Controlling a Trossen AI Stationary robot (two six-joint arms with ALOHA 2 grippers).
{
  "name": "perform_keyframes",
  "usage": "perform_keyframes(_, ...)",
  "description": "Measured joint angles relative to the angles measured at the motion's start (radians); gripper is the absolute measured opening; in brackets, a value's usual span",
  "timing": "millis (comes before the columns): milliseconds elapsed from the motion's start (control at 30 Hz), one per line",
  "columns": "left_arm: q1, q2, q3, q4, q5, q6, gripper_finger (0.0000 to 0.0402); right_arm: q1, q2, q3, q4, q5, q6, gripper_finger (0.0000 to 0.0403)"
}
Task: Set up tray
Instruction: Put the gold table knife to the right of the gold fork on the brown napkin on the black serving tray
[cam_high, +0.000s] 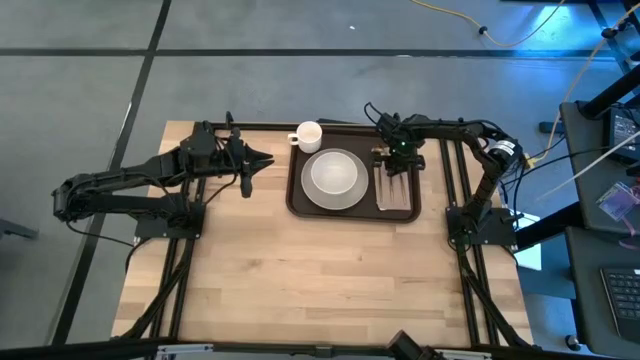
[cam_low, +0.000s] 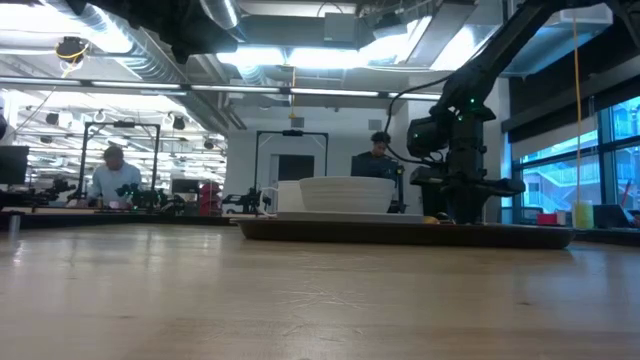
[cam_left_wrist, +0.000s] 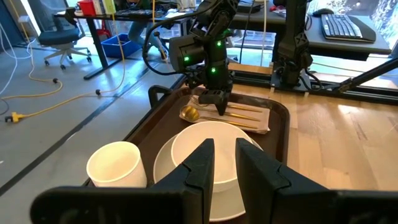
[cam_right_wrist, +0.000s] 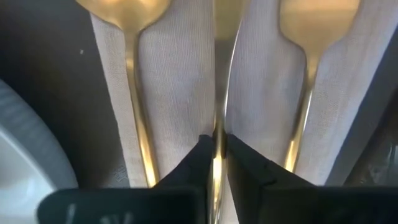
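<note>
The dark brown tray (cam_high: 296, 190) lies at the table's far middle. It carries a white bowl on a plate (cam_high: 333, 175), a white cup (cam_high: 308, 135) and a pinkish-tan napkin (cam_high: 398, 195). Three gold utensils lie side by side on the napkin (cam_right_wrist: 180, 81). My right gripper (cam_high: 397, 165) points down over the napkin's far end, shut on the middle utensil (cam_right_wrist: 216, 134). My left gripper (cam_high: 258, 162) hovers left of the tray, pointing level toward it. In the left wrist view my left gripper (cam_left_wrist: 224, 168) is open with nothing between its fingers. My right gripper pinches the thin stem (cam_right_wrist: 216, 124) of the middle gold utensil between its two fingertips (cam_right_wrist: 200, 155). It comes from above, pointing down, one finger on each long side of the stem. The utensil lies flat on the napkin between the other two.
The plate's rim (cam_right_wrist: 18, 155) lies close to the left of the napkin. The near half of the wooden table (cam_high: 320, 280) is bare wood. Beyond the table stand desks, chairs and cables, and people (cam_low: 112, 170) at benches.
</note>
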Motion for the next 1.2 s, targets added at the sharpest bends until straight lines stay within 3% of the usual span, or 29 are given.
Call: perform_keyframes(1200,0.0,0.0,0.0,0.0,0.004,-0.038,0.0059,0.016,0.0,0.0,-0.052,0.015,0.085,0.0053)
